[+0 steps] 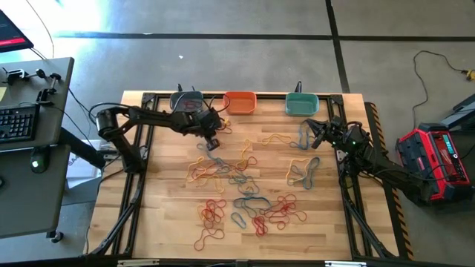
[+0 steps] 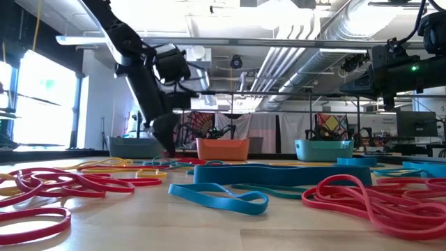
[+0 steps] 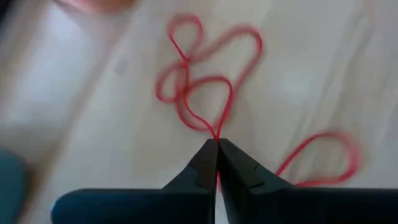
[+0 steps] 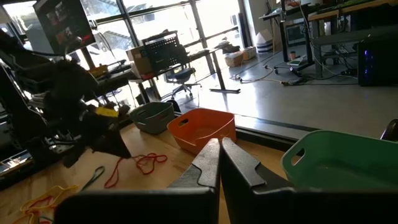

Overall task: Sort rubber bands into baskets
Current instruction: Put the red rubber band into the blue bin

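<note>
A red rubber band (image 3: 205, 93) is pinched in the closed left end effector (image 1: 214, 142) at 11 o'clock near the grey-blue basket (image 1: 185, 101), the right end effector (image 1: 315, 133) is held closed and empty, and most bands are left unsorted on the surface (image 1: 163, 222).

Three baskets (image 1: 240, 102) sit in a row at the table's (image 1: 163, 222) far edge. The rubber bands (image 1: 245, 194) lie before the baskets.

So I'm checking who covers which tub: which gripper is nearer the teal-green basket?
The right. The right gripper sits just in front of the teal-green basket, shut on nothing. The left gripper is across the table, below the grey-blue basket, pinching a red rubber band.
</note>
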Robot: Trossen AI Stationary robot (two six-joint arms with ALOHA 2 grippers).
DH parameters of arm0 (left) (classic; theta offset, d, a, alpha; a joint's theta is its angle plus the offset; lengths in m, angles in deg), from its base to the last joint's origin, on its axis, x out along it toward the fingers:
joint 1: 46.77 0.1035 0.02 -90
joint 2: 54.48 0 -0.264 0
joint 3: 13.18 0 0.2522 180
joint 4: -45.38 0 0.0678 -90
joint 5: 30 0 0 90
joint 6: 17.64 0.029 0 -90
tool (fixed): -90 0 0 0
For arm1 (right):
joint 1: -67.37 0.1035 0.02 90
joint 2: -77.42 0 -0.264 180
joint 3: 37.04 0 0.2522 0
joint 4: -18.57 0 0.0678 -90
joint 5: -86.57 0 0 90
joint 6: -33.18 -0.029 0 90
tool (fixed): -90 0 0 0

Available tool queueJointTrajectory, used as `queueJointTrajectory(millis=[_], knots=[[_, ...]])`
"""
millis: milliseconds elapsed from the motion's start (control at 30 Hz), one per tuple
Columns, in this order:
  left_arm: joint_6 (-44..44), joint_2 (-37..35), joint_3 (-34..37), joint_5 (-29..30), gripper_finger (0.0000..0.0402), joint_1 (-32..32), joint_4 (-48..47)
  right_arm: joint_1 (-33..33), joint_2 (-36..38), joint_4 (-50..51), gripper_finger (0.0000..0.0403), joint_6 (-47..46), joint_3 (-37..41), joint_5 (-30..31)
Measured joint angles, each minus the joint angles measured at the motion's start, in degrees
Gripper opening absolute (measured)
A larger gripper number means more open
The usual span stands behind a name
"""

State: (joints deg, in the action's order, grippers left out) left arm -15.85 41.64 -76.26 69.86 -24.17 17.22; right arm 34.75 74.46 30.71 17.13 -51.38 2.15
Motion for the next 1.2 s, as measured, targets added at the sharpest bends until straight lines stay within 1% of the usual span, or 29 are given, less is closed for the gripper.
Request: queueJointTrajectory(millis=[100,233,467,567,633,700,833,900,1033,1200], knots=[[0.3,-2.9,-1.0,2.4,0.0001,-0.2,-1.4,0.0,0.0,0.0,0.0000,0.0,0.0,0.0],[0.4,-8.7,-1.7,4.4,0.0001,0.0,-2.4,0.0,0.0,0.0,0.0000,0.0,0.0,0.0],[0.2,-20.3,-1.7,13.9,0.0001,2.4,-4.3,0.0,0.0,0.0,0.0000,0.0,0.0,0.0],[0.3,-23.8,-1.7,18.2,0.0001,4.8,-5.7,0.0,0.0,0.0,0.0000,0.0,0.0,0.0],[0.4,-25.3,-1.7,19.5,0.0001,7.0,-6.7,0.0,0.0,0.0,0.0000,0.0,0.0,0.0],[0.4,-25.8,-1.5,19.4,0.0001,9.4,-6.4,0.0,0.0,0.0,0.0000,0.0,0.0,0.0],[2.6,-25.3,1.5,18.6,0.0001,14.4,-2.6,0.0,0.0,0.0,0.0000,0.0,0.0,0.0],[2.9,-24.3,3.2,17.0,0.0001,17.2,-0.7,0.0,0.0,0.0,0.0000,0.0,0.0,0.0],[2.9,-22.1,6.2,11.3,0.0001,21.6,2.8,0.0,0.0,0.0,0.0000,0.0,0.0,0.0],[2.2,-18.0,7.1,9.1,0.0001,24.1,3.6,0.0,0.0,0.0,0.0000,0.0,0.0,0.0]])
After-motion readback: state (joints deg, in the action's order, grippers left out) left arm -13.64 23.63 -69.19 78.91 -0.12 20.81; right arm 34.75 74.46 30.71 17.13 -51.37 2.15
